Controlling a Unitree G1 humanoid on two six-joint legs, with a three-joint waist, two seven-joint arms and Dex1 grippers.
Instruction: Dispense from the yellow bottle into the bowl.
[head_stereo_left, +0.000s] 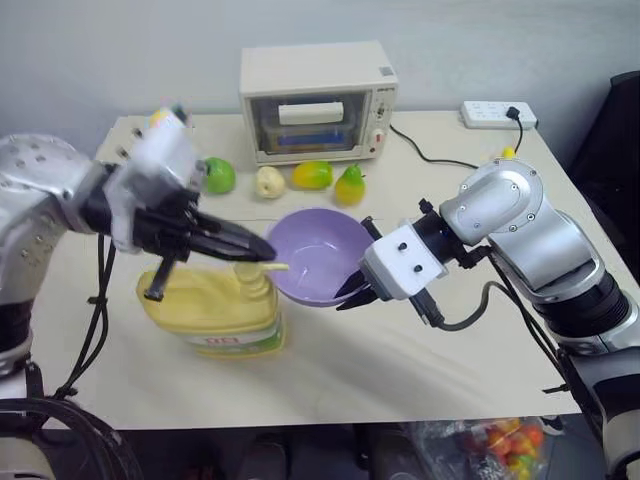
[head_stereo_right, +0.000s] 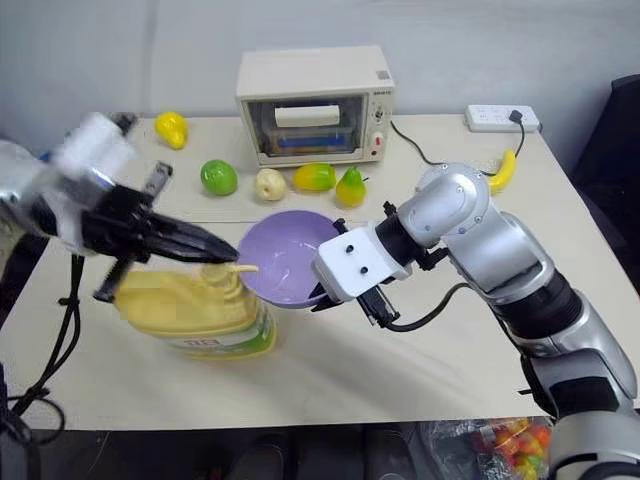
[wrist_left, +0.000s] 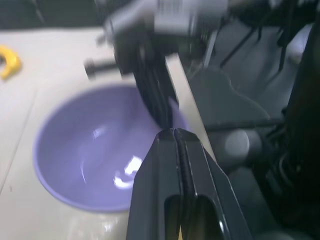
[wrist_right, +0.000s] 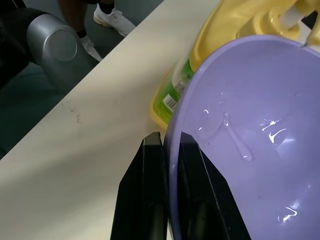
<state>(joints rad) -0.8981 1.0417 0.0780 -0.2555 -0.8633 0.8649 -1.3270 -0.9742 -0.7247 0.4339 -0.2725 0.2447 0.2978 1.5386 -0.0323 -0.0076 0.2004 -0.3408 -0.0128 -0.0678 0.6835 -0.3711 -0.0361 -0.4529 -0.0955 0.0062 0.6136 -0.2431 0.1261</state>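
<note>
The right gripper (wrist_right: 165, 150) had its two black fingers pinched on the near-right rim of the bowl (head_stereo_left: 318, 252), one inside the wall and one outside, and held the bowl tilted with its mouth toward the bottle. The left gripper (head_stereo_left: 262, 250) was fully closed on nothing, its joined tips poised just over the pump nozzle (head_stereo_left: 262, 268) of the yellow bottle (head_stereo_left: 215, 312); whether they actually touched the pump head was hard to tell from the head views. The spout reached over the bowl's left rim, and clear streaks already glistened inside the lavender wall, so the pumping step looked to be done. The next move would likely be to open the left gripper and draw it back from the pump while the right grip kept the bowl steady beneath the spout. The bottle stood near the left front of the table (head_stereo_left: 400, 370), touching or just beside the bowl.
</note>
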